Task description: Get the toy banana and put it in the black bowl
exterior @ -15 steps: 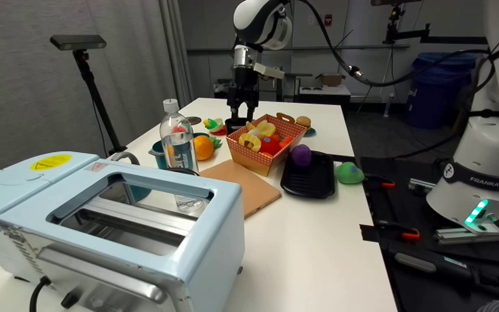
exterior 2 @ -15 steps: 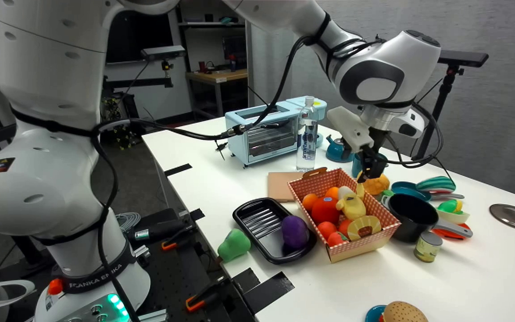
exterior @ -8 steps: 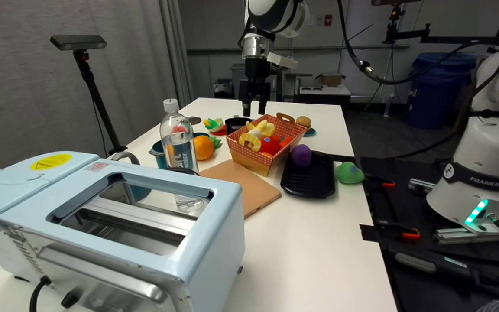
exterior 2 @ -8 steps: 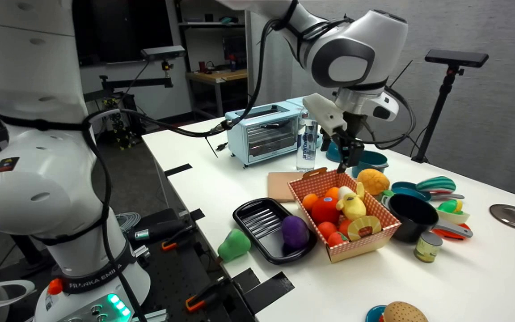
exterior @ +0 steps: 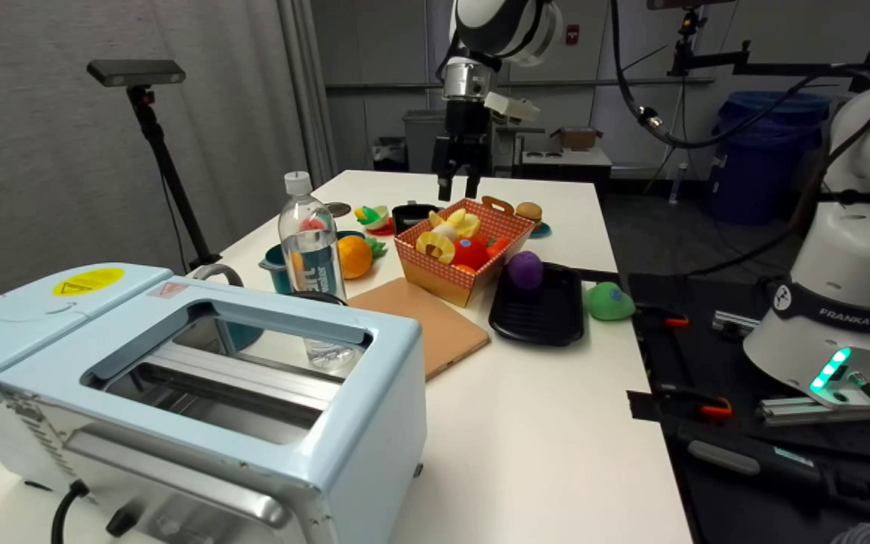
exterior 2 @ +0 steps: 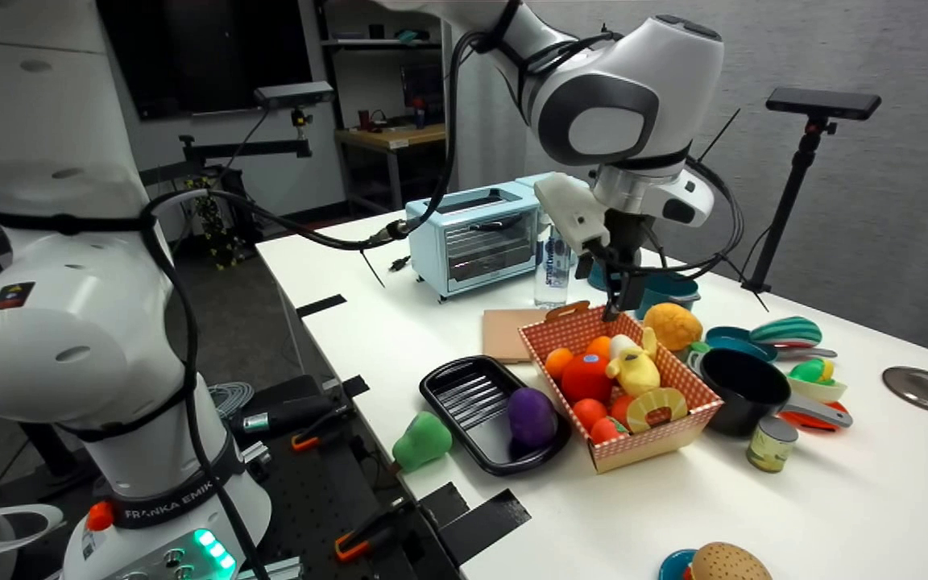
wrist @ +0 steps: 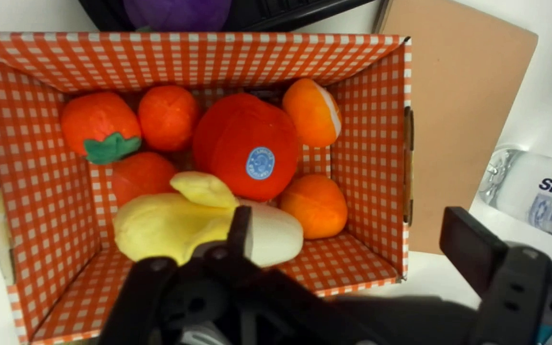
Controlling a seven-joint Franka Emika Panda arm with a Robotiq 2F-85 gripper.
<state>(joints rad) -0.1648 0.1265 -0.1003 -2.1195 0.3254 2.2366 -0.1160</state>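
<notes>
"Now, how is the gripper (exterior: 458,190) set?"

"Parted wide, near the rim of the basket (wrist: 372,120), with nothing grasped."

"And where is the toy banana (wrist: 199,220) to be found?"

"Inside, mostly left of the gripper's gap in the wrist view. Its long axis is laid along the closing line, so a sideways shift and roughly a quarter turn are probably needed."

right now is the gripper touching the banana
Apart: in an exterior view, a clear gap shows between the gripper and the banana, which lies lower.
</notes>
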